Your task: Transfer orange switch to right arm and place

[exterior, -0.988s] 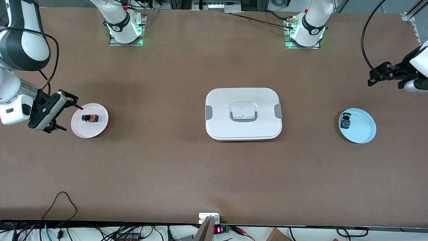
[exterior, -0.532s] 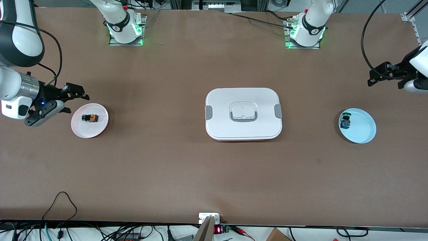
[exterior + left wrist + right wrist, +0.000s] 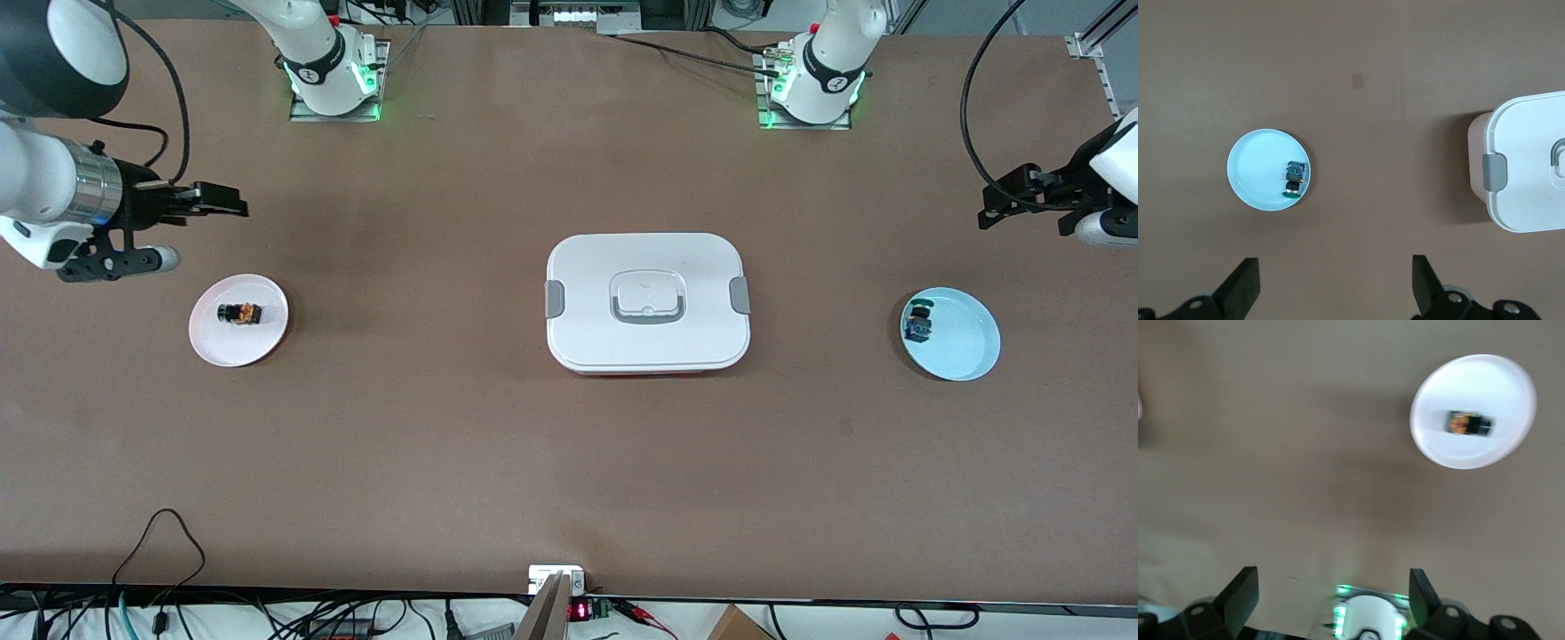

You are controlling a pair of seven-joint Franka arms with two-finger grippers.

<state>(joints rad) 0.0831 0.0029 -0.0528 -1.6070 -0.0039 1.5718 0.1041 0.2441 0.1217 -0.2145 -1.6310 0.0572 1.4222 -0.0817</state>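
The orange switch (image 3: 240, 313) lies on the pink plate (image 3: 267, 341) at the right arm's end, with the right gripper (image 3: 233, 203) wide and empty above bare table. The left gripper (image 3: 994, 206), also wide and empty, waits near the blue plate (image 3: 969, 351); it is not reaching for the green switch (image 3: 918, 324) there

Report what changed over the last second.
The right end effector, open and empty, swung up and away from the pink plate toward its base. The orange switch stayed on that plate; the left end effector, white box and blue plate did not move.
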